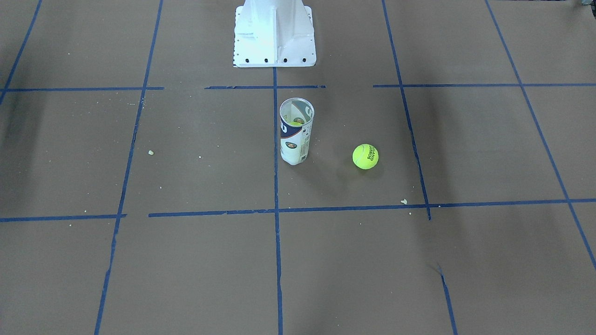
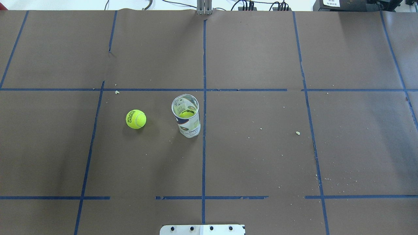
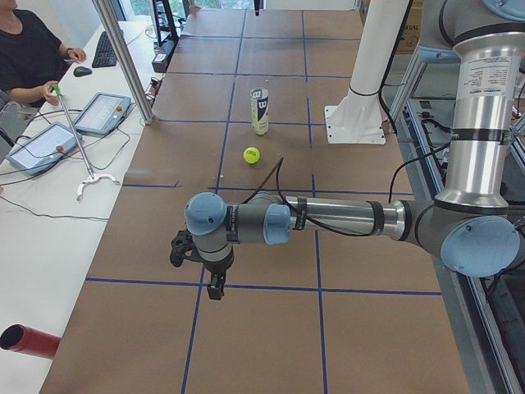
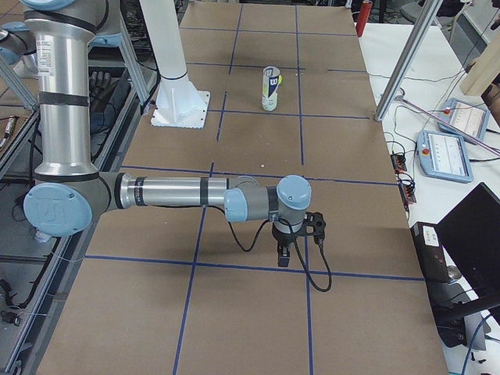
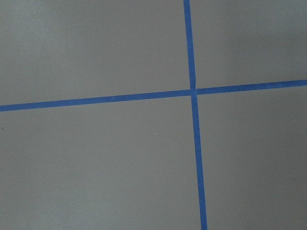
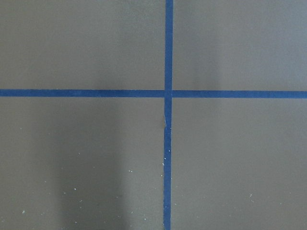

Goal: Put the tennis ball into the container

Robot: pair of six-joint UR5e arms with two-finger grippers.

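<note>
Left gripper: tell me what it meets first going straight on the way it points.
Left gripper points down: likely the table, near a tape crossing. Its wrist view shows nothing else.

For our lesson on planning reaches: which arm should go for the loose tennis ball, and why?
Left, probably. The tennis ball lies on the robot's left of the upright container, so the left gripper has an open path; the right gripper would have to reach past the container.

Brown table point(image 2: 261, 156), tennis ball point(image 2: 136, 119) beside upright container point(image 2: 187, 125), white pedestal point(image 1: 274, 32)
</note>
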